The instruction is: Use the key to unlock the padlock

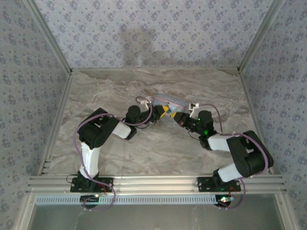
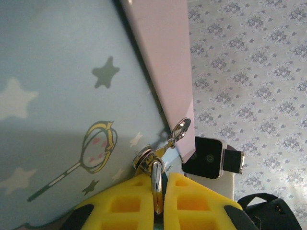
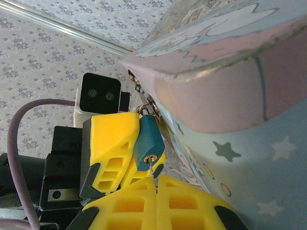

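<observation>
While it hangs from the small metal clasp point(image 2: 181, 128) at the corner of the tin point(image 2: 57, 96), the padlock point(image 3: 147, 139) shows as a small teal block with its keyhole end turned toward the right wrist camera. The key point(image 3: 152, 168), a thin silvery blade, runs from that keyhole straight into the right gripper point(image 3: 156, 184). That gripper's yellow fingers are pressed together on the key, and only a short length of blade shows between lock and fingertips. The left gripper point(image 2: 158, 187) has its yellow fingers pinched on the padlock's teal body; seen from the right wrist, those fingers sit just beside the teal block, touching it. The tin is pale blue with printed stars and a pink band along its edge. Seen from above, both arms reach inward and the grippers meet at the tin's near side, toward the back middle of the marbled table point(image 1: 144, 148).
</observation>
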Robot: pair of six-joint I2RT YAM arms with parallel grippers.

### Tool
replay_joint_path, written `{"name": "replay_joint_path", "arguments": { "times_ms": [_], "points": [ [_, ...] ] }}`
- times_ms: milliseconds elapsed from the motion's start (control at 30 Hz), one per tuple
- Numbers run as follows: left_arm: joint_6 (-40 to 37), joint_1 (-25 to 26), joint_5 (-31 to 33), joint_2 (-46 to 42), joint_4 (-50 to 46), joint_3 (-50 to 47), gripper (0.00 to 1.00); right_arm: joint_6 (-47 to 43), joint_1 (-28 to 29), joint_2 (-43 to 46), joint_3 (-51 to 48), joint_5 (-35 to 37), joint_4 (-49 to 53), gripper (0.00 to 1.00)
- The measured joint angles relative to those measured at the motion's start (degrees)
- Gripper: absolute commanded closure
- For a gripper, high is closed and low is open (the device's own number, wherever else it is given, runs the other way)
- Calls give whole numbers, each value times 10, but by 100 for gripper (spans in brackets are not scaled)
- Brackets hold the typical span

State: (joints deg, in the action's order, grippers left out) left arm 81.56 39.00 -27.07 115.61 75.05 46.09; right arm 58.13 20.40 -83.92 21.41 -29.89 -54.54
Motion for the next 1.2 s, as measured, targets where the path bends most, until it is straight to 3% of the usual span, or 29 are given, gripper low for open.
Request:
{"name": "replay_joint_path", "arguments": {
  "times_ms": [667, 1200],
  "points": [
    [-1, -4, 16, 0, -5, -2, 100, 49, -24, -51, 28, -68, -19, 100],
    [-11, -3, 18, 0, 8, -23, 100, 12, -18, 38, -40, -45, 3, 100]
  ]
}}
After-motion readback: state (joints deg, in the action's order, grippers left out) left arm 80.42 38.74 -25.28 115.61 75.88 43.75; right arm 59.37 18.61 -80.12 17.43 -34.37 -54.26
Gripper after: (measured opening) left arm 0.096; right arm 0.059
